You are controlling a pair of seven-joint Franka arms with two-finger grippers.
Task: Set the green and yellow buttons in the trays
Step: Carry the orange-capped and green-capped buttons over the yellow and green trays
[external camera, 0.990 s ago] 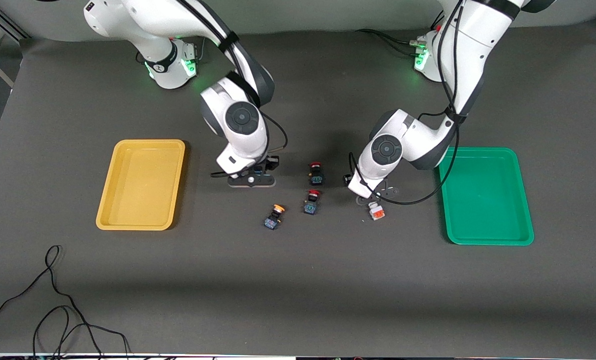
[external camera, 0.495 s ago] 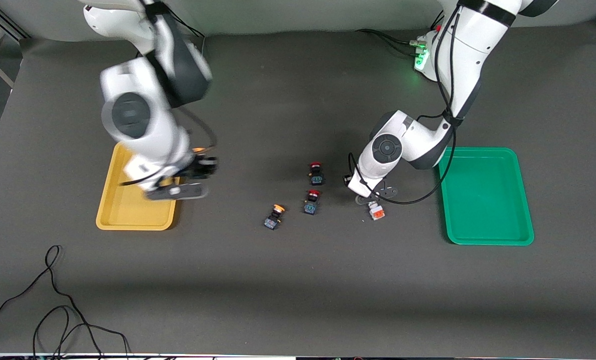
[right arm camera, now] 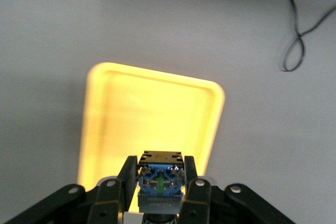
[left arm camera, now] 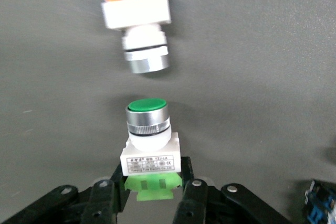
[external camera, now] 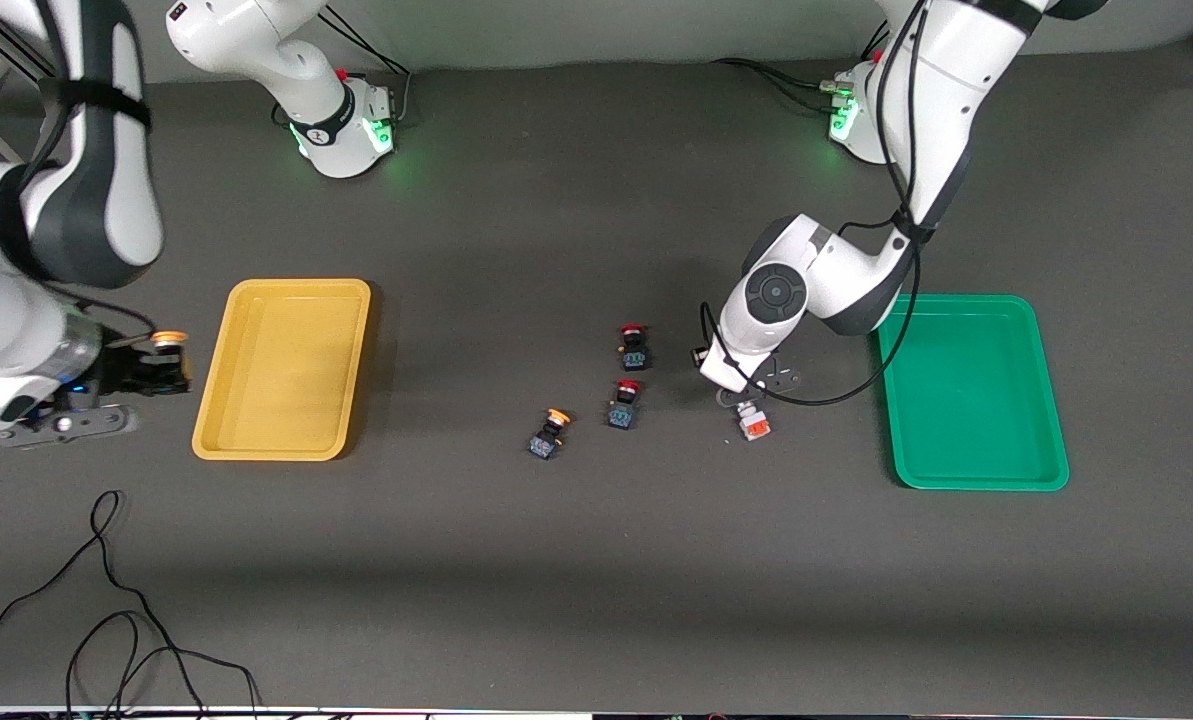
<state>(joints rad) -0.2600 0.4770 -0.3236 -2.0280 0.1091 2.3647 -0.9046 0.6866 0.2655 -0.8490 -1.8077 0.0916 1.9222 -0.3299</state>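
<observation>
My right gripper is shut on a yellow-capped button with a black-blue body. It holds the button in the air beside the yellow tray, off the tray's edge toward the right arm's end of the table. The tray also shows in the right wrist view. My left gripper is low at the table between the red buttons and the green tray. Its fingers are shut on a green-capped button with a white body. A second yellow-capped button lies mid-table.
A white button with an orange base lies just past my left gripper's tips, also in the left wrist view. Two red-capped buttons lie mid-table. A black cable loops near the front edge at the right arm's end.
My right arm has swung from mid-table with the yellow-capped button, across the yellow tray, to beyond its edge at the right arm's end. My left gripper has barely shifted.
</observation>
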